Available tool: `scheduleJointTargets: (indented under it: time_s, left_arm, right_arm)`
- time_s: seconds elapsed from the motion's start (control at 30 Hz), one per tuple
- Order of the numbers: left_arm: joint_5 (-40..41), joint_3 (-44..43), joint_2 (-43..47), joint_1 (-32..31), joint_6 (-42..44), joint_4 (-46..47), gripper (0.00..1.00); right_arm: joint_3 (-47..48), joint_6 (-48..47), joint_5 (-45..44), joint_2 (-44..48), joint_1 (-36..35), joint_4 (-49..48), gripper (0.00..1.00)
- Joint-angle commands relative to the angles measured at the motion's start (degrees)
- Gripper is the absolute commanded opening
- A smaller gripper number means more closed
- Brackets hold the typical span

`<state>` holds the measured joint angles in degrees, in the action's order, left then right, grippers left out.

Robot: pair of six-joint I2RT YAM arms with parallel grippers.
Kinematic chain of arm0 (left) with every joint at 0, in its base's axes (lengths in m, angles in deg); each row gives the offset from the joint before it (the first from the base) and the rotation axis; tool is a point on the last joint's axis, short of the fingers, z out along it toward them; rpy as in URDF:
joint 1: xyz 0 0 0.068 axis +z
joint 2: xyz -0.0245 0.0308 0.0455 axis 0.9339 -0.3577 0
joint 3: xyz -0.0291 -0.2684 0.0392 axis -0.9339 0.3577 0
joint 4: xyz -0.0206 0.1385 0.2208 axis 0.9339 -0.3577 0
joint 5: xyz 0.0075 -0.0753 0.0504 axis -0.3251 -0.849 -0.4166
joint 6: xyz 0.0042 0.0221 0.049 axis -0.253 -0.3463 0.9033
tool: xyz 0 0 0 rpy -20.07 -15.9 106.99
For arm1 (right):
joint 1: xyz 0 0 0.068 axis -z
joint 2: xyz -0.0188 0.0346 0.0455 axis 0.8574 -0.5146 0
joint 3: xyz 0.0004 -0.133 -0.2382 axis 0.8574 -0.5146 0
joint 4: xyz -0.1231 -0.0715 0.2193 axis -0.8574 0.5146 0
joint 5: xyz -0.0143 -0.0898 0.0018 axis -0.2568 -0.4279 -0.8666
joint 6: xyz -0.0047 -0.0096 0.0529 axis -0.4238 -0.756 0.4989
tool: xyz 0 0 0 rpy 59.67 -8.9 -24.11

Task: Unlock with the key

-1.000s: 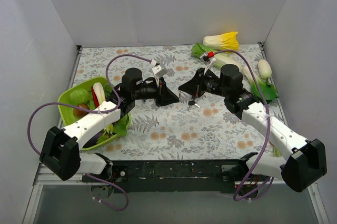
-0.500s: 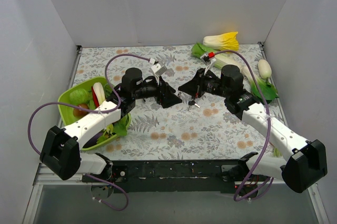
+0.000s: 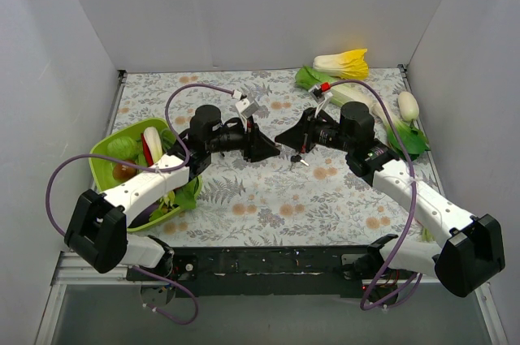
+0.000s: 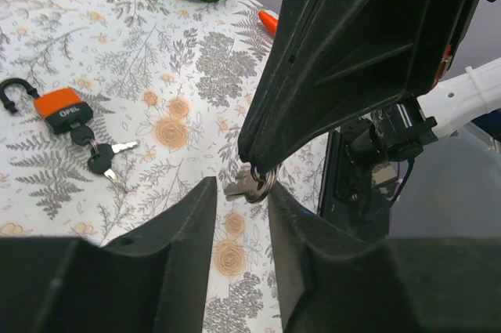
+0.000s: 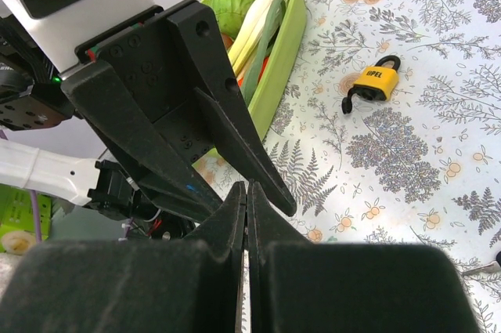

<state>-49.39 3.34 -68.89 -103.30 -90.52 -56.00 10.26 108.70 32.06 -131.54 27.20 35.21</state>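
You look to be mid-handover, passing a key from one pincer to the other, with the orange lock already open. At the bottom of the left wrist view, your left pincer [image 4: 239,196] is open, with a finger on each side of the gap. Just past that gap hangs the held key [image 4: 254,184], a ring with a silver blade. It is pinched at the tip of your right pincer [image 4: 257,162], whose fingers are pressed together.

Next, I judge, you need to ease the left pincer forward until the blade sits squarely between its fingers. Close it before the right lets go, because the blade is thin and could slip out sideways.

Farther off, in the upper left of that view, the black-headed keys [image 4: 100,159] lie on the surface touching the base of the orange lock [image 4: 63,110]. Whether one of them is seated in the lock I cannot tell.

From above, both arms reach in from the bottom corners with elbows out. Their forearms converge, tips nearly meeting mid-frame, well above the surface.
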Motion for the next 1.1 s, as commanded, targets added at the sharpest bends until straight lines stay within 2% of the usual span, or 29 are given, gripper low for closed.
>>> scheduleJointTargets:
  time_s: [0.0,0.2,0.37,0.57,0.77,0.9,0.93,0.97,1.0,1.03,1.07]
  left_arm:
    - [-1.5,0.9,0.7,-0.4,0.0,1.0,0.26]
    - [-2.0,1.1,0.5,-0.6,-0.1,0.9,0.22]
    - [-2.0,1.0,0.4,-0.9,-0.1,0.5,0.10]
    - [-0.7,0.5,1.0,-1.2,1.8,-2.3,0.00]
    - [0.3,-0.2,1.6,-1.8,4.8,-6.6,0.00]
    - [-3.2,-0.9,1.6,-1.9,4.8,-10.9,0.00]
    - [-3.9,-0.6,1.6,-1.9,4.6,-13.7,0.00]
    - [-5.2,-0.6,1.8,-1.9,4.3,-15.0,0.00]
    - [-5.7,-0.5,1.8,-1.9,4.3,-16.4,0.00]
    - [-6.4,-0.7,1.8,-1.9,4.7,-20.0,0.00]
    - [-7.5,-0.7,1.8,-2.0,5.2,-21.9,0.00]
  right_arm:
    - [0.3,0.0,0.1,1.3,0.3,-2.3,0.01]
    - [0.4,-0.3,-0.4,1.5,0.4,-1.6,0.01]
    - [0.4,-0.7,-0.8,1.4,0.4,-1.4,0.01]
    - [0.4,-1.9,-1.8,2.1,0.9,0.0,0.01]
    - [-0.5,-3.8,-1.9,2.3,2.3,1.7,0.01]
    - [-2.5,-6.8,2.1,2.8,3.5,1.7,0.01]
    - [-3.0,-7.7,3.4,3.2,3.7,1.7,0.04]
    - [-3.1,-8.5,6.0,3.4,3.9,2.1,0.11]
    - [-3.2,-10.5,7.4,3.6,4.0,2.4,0.20]
    - [-3.2,-11.5,8.8,4.1,3.9,2.6,0.37]
    - [-3.1,-12.5,12.0,4.2,3.9,3.5,0.43]
